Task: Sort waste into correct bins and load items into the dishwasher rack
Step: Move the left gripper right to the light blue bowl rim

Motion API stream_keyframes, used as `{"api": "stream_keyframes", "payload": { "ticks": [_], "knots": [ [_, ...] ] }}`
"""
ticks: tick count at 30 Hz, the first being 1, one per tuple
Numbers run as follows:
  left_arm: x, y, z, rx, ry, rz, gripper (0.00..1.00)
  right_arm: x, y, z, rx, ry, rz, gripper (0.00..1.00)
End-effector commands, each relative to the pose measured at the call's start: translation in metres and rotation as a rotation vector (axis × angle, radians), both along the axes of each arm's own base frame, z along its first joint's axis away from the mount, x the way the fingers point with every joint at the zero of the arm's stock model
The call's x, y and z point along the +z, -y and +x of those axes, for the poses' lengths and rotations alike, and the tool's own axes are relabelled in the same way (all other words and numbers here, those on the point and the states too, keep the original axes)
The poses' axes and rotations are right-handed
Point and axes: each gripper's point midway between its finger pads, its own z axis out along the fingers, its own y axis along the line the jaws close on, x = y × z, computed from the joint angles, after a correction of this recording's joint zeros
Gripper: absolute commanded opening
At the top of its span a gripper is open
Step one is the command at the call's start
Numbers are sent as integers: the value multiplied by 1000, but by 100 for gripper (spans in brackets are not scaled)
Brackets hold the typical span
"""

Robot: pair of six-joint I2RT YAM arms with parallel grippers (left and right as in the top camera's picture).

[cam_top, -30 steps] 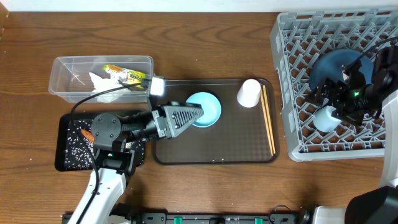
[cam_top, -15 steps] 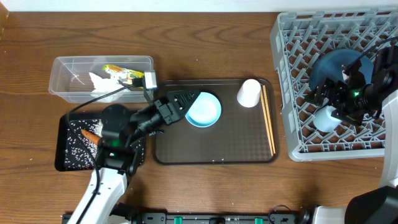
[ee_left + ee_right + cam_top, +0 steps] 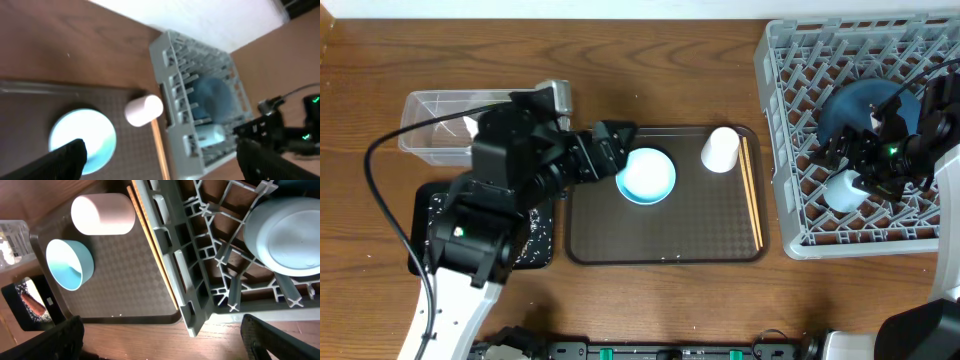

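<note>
Centre, we find serving tray (image 3: 670, 230): small bowl (image 3: 647, 176) on its left half, cup (image 3: 720, 149) on side at rear right, chopsticks (image 3: 752, 195) along right edge. Rack (image 3: 775, 190) right of tray, holding big bowl (image 3: 855, 105), small cup (image 3: 840, 190) before it. Tub (image 3: 435, 110) rear left; shallow tray (image 3: 542, 240) before tub.

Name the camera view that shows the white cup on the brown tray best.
Right wrist: the white cup is large and sharp there, lying on its side on the brown tray beside the chopsticks. Overhead shows it whole but small; left wrist shows it blurred.
</note>
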Motion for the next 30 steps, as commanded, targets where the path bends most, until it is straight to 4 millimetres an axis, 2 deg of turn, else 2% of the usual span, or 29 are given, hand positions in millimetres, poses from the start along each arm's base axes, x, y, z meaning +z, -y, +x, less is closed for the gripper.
{"api": "stream_keyframes", "payload": {
  "ticks": [1,4,7,12,16,18,24,30],
  "knots": [
    [-15,-11,7,76,50,212,98,5,1,3,-5,18,6,99],
    [-37,-1,7,75,4,296,98,5,1,3,-5,18,6,99],
    [-69,11,12,54,-65,373,98,5,1,2,-5,17,6,99],
    [-123,17,24,38,-196,468,98,5,1,3,-5,18,6,99],
    [-157,18,27,25,-279,522,98,5,1,3,-5,18,6,99],
    [-170,14,26,26,-321,546,98,5,1,3,-5,18,6,99],
    [-193,-24,24,150,-445,621,98,5,1,2,-5,17,6,99],
    [-216,-36,19,162,-507,640,98,5,1,3,-5,18,6,99]
  ]
}}
